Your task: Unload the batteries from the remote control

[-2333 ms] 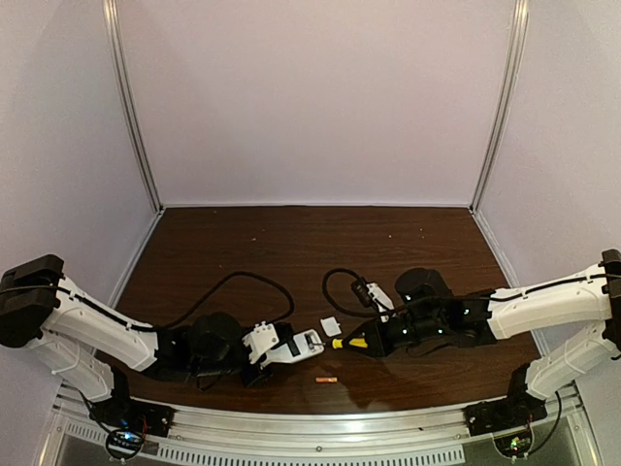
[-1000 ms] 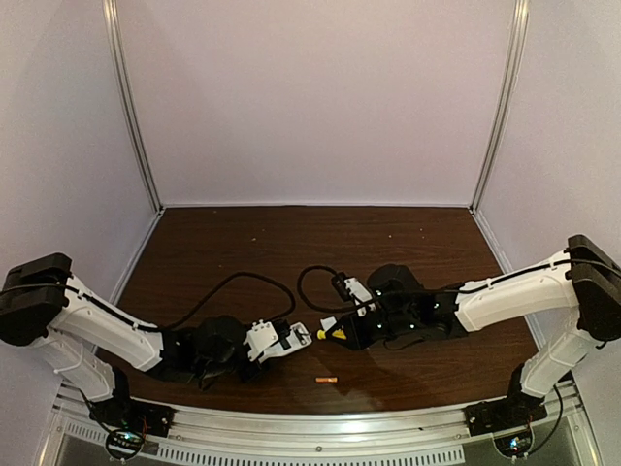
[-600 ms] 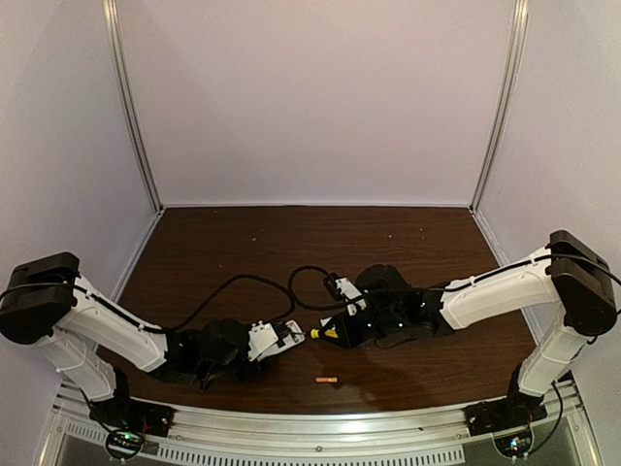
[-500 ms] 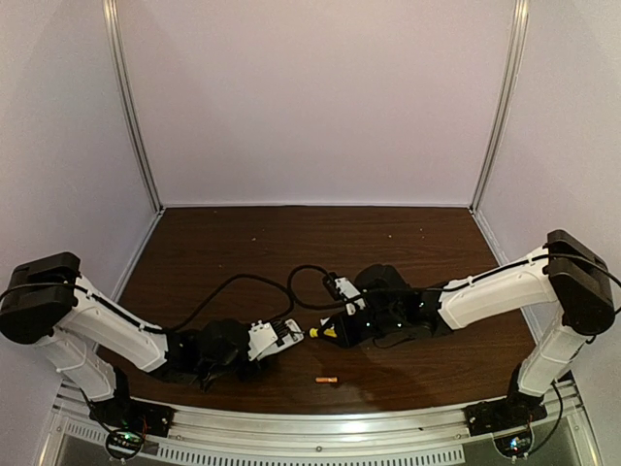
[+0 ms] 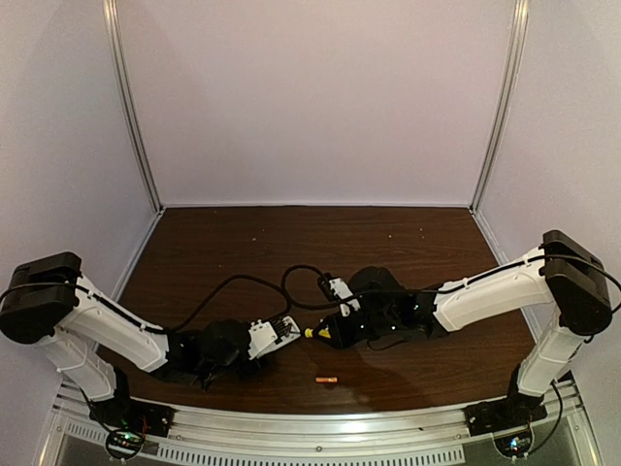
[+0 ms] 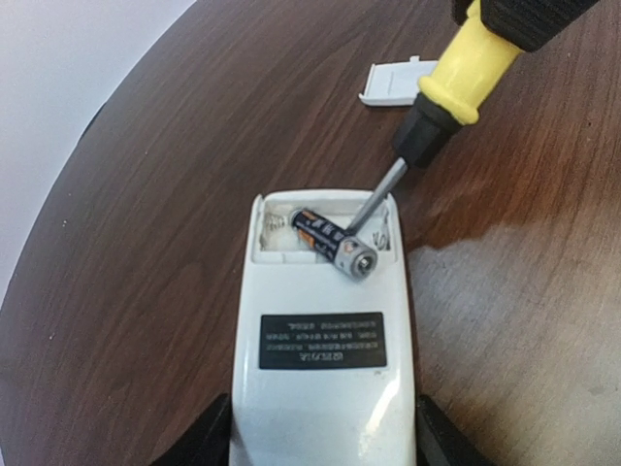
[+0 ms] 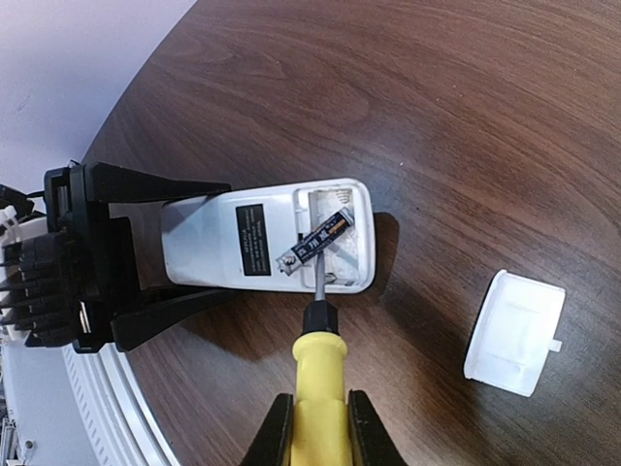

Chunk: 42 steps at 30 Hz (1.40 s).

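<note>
**Dark cell askew in open bay**

Brown wood table (image 5: 243, 243). My left pincer (image 6: 322, 439) pinches the remote control (image 6: 320, 349) by its sides, back face up, bay open. My right pincer (image 7: 318, 432) is clamped on the screwdriver (image 7: 317, 369) at its yellow handle. White battery cover (image 7: 514, 332) lies on the wood near the remote. Blade tip touches the dark battery (image 6: 333, 243), which sits slanted in the bay. Orange battery (image 5: 326, 380) lies alone near the front edge.

Soft, fairly bright light comes from above me. In my left wrist view a pale sheen glares off the desk (image 6: 505, 272) right of the remote control (image 6: 320, 359); my right wrist view shows a dark shadow beside it. Both wrist views bow at the edges; the overhead picture is coarser
</note>
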Tool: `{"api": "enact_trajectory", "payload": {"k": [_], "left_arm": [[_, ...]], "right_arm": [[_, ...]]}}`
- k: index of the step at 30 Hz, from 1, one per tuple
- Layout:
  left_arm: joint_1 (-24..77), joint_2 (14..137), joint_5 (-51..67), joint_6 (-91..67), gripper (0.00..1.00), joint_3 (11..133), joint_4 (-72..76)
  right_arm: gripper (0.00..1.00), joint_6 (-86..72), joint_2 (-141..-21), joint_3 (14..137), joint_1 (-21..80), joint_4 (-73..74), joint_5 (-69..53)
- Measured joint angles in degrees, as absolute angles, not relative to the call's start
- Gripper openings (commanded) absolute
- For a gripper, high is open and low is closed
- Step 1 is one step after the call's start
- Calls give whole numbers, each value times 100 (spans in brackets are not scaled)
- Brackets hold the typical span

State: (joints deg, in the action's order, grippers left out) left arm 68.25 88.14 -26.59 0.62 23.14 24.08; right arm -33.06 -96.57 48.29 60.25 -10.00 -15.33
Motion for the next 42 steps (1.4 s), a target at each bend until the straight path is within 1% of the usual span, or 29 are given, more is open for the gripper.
{"api": "enact_trajectory", "payload": {"k": [14, 19, 26, 42], "left_arm": [[6838, 8823, -2797, 97, 0, 2329, 2386], [6860, 8858, -2899, 108, 0, 2353, 2386], [6851, 8879, -3114, 113, 0, 2447, 2462], [6851, 8947, -3218, 115, 0, 2484, 2554]], "right_arm": [[0, -3321, -9618, 4925, 6434, -733, -797], [0, -3382, -9332, 4748, 6694, -574, -405], [0, -3496, -8827, 4397, 6989, -574, -388], [0, -3605, -8702, 4438, 7011, -351, 84]]}}
